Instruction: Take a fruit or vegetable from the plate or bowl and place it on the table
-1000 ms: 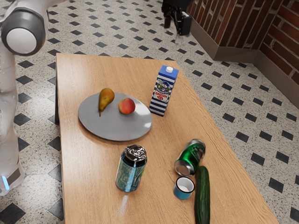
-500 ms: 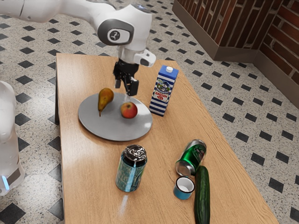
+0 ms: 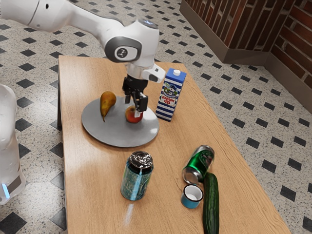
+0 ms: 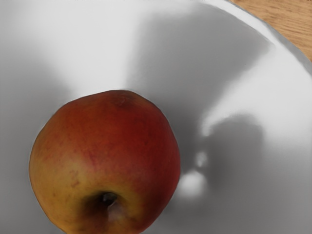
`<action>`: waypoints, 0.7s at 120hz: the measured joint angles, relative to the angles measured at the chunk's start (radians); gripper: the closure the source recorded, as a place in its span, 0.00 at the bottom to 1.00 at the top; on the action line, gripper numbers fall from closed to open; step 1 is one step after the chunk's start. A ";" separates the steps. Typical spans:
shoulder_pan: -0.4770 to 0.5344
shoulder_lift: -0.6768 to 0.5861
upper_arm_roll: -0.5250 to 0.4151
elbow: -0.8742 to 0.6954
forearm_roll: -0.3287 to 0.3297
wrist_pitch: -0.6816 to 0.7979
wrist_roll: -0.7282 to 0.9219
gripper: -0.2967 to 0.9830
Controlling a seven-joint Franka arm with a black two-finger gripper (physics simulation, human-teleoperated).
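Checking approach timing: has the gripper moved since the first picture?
Yes. Against the striped carton, the gripper went from above it to the exterior view's left of it and lower, now by the apple.

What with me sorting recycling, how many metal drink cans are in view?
2: a teal metal can standing near the round grey plate, and a green metal can lying beside the small blue cup.

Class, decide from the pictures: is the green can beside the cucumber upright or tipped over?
Tipped over: the green can lies on its side, its length along the tabletop.
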 joint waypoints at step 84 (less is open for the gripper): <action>-0.251 0.063 0.278 -0.004 0.023 0.023 -0.003 0.25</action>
